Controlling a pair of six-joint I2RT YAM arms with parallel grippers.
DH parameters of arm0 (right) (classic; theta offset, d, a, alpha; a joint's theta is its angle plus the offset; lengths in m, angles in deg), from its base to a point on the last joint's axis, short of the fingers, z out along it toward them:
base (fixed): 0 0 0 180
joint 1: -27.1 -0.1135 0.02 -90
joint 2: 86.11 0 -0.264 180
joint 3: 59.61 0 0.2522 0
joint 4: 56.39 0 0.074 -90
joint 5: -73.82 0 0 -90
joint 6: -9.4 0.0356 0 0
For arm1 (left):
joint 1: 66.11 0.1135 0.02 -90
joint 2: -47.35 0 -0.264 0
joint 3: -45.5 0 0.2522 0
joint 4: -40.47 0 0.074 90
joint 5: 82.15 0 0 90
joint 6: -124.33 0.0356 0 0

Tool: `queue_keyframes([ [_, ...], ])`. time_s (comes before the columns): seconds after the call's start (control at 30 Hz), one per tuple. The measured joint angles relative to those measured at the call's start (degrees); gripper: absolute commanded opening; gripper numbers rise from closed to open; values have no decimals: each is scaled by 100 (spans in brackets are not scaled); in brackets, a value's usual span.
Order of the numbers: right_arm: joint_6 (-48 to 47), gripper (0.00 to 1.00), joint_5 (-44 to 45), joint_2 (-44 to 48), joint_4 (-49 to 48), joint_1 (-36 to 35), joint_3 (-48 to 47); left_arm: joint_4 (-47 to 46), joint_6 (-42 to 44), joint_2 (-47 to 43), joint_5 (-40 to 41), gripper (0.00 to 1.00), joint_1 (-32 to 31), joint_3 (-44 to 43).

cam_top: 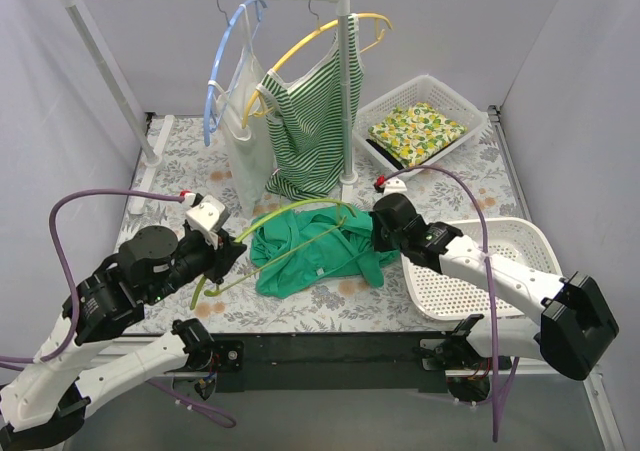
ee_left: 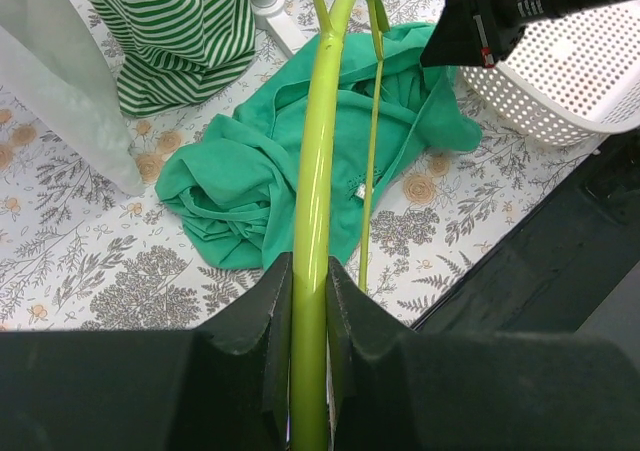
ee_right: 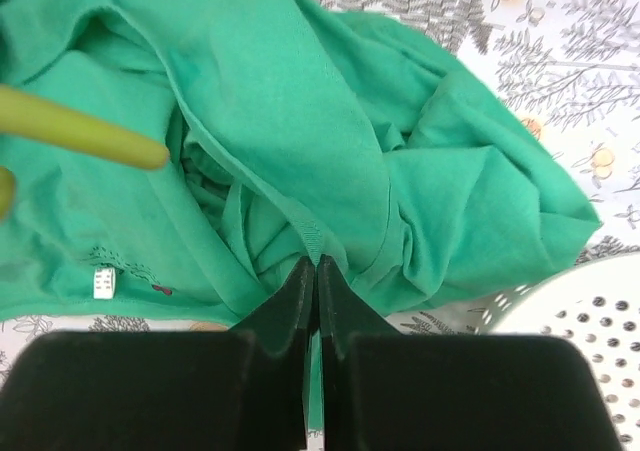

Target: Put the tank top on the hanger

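Note:
The emerald-green tank top (cam_top: 315, 251) lies crumpled on the floral cloth in the middle; it also shows in the left wrist view (ee_left: 250, 171) and the right wrist view (ee_right: 300, 101). The lime hanger (cam_top: 290, 226) reaches over it from the left; in the left wrist view the hanger (ee_left: 318, 171) runs straight out from my jaws. My left gripper (cam_top: 222, 256) is shut on the hanger's arm (ee_left: 310, 301). My right gripper (cam_top: 378, 233) is shut on a hem of the tank top (ee_right: 318, 263) at its right side. The hanger's tip (ee_right: 80, 136) shows blurred in the right wrist view.
A rack (cam_top: 343, 81) at the back carries a light-blue hanger with a white top (cam_top: 240, 121) and a yellow hanger with a striped top (cam_top: 305, 121). A white basket (cam_top: 420, 121) holds a lemon-print cloth. An empty white basket (cam_top: 490, 271) sits under my right arm.

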Motion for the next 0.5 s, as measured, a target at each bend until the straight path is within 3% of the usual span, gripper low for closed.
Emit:
queue_keyframes([
  [0.5, -505, 3, 210, 111, 444, 0, -1331, -337, 391, 35, -411, 0, 0, 348],
])
